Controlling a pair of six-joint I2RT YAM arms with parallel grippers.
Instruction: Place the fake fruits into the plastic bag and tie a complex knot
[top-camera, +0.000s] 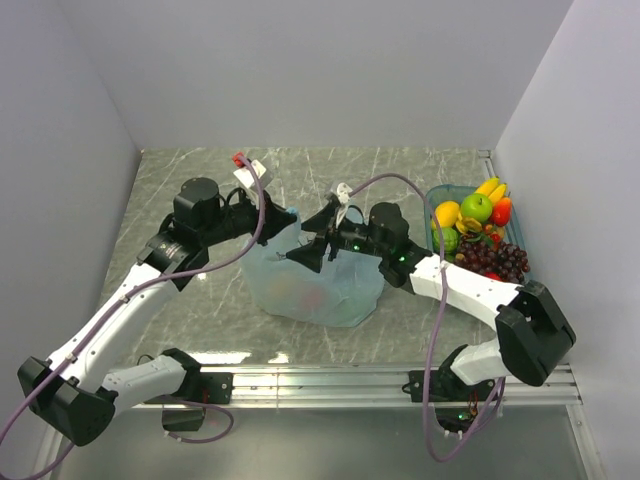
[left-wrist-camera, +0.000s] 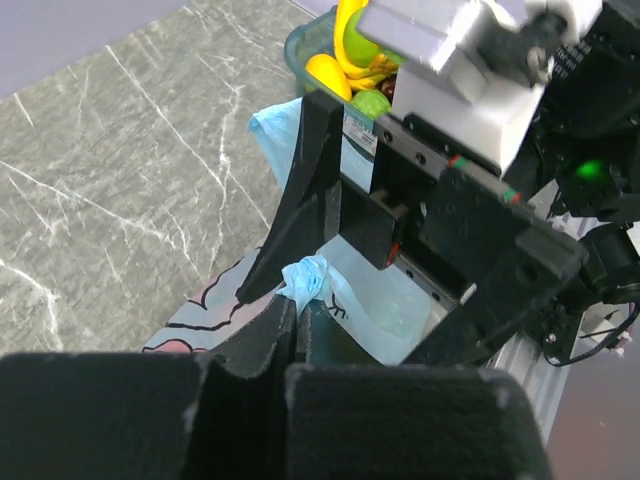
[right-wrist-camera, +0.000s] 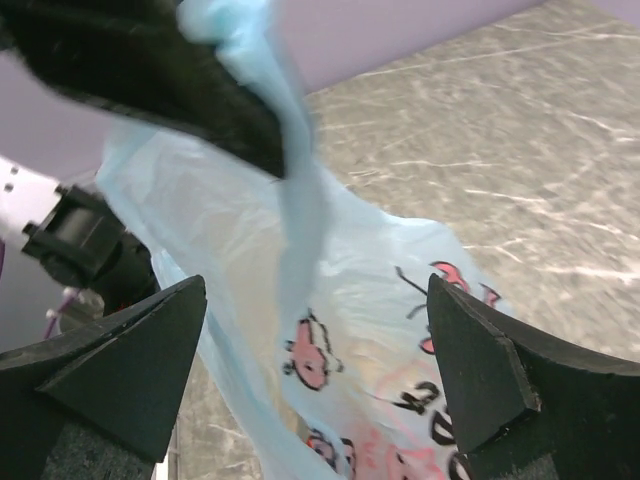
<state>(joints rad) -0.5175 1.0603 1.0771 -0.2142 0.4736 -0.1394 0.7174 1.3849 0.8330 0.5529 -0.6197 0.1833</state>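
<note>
The light-blue plastic bag (top-camera: 315, 285) with pink cartoon prints sits mid-table, something orange faintly showing through it. My left gripper (top-camera: 291, 215) is shut on a bunched handle (left-wrist-camera: 303, 277) at the bag's top left, holding it up; the pinch shows in the left wrist view (left-wrist-camera: 297, 305). My right gripper (top-camera: 312, 240) is open and empty just above the bag. In the right wrist view (right-wrist-camera: 316, 285) its fingers straddle the taut handle strip (right-wrist-camera: 300, 200) over the bag (right-wrist-camera: 380, 350). The fake fruits (top-camera: 478, 225), banana, green apple and grapes (top-camera: 497, 260), lie in the tray.
The rigid teal tray (top-camera: 437, 195) stands at the right against the wall, also in the left wrist view (left-wrist-camera: 300, 50). White walls enclose the marble table on three sides. A metal rail (top-camera: 330, 378) runs along the near edge. Purple cables loop over both arms.
</note>
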